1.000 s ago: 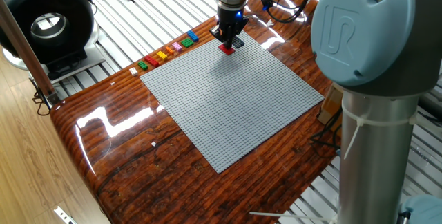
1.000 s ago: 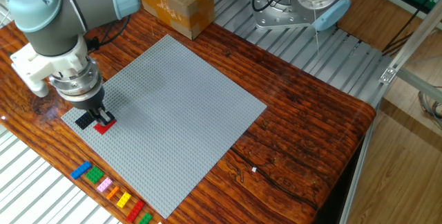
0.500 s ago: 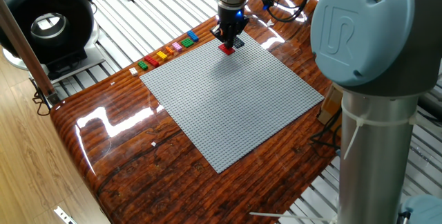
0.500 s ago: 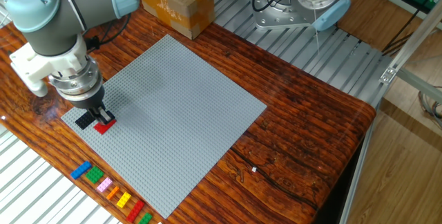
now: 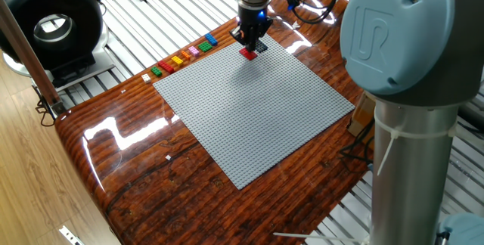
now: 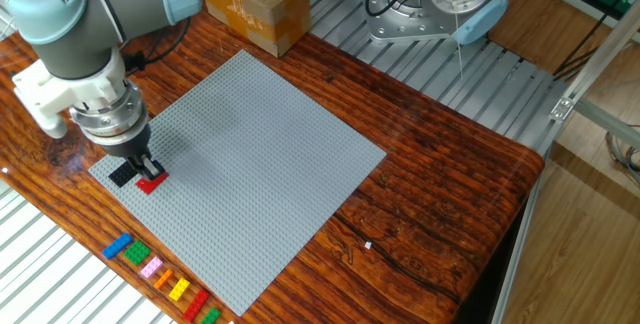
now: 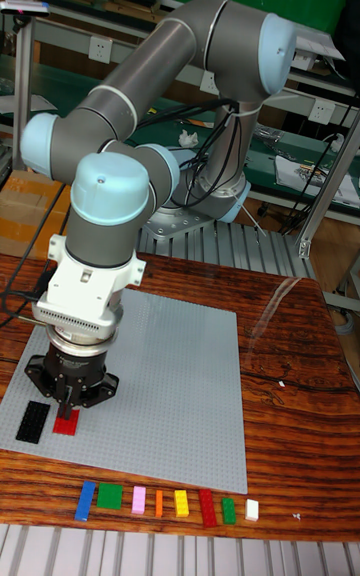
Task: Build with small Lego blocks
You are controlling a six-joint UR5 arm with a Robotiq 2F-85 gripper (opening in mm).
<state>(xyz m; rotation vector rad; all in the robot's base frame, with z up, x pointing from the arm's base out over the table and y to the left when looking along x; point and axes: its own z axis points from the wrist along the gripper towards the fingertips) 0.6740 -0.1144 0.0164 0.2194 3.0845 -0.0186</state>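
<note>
The end effector (image 7: 68, 410) hangs straight down over the near left corner of the grey baseplate (image 7: 170, 386), its fingers over a red brick (image 7: 66, 423) that sits on the studs — from the tall fixed view the fingertips cover the brick's upper end, and I cannot tell whether it is pressed fully home. Just beside it on the plate lies a flat black brick (image 7: 32, 421), apart from the fingers. In one fixed view the red brick (image 5: 247, 53) is only a speck under the black tool, and the black one is mostly hidden behind it.

The spare bricks (image 7: 165, 503) lie in a row on the wooden surface (image 7: 290, 416), along the plate's near edge: blue, green, pink, orange, yellow, red, green, and a small white piece at the end. In the other fixed view this row (image 6: 160, 277) runs close to the surface's edge, where the slatted metal begins.

Most of the baseplate is bare studs, open toward the far and right sides. A cardboard box (image 6: 250, 4) stands beyond the plate's far corner.

The arm folds high — shoulder back, elbow forward, wrist vertical — and its big pale joint (image 5: 408, 33) blocks the right of one fixed view.
</note>
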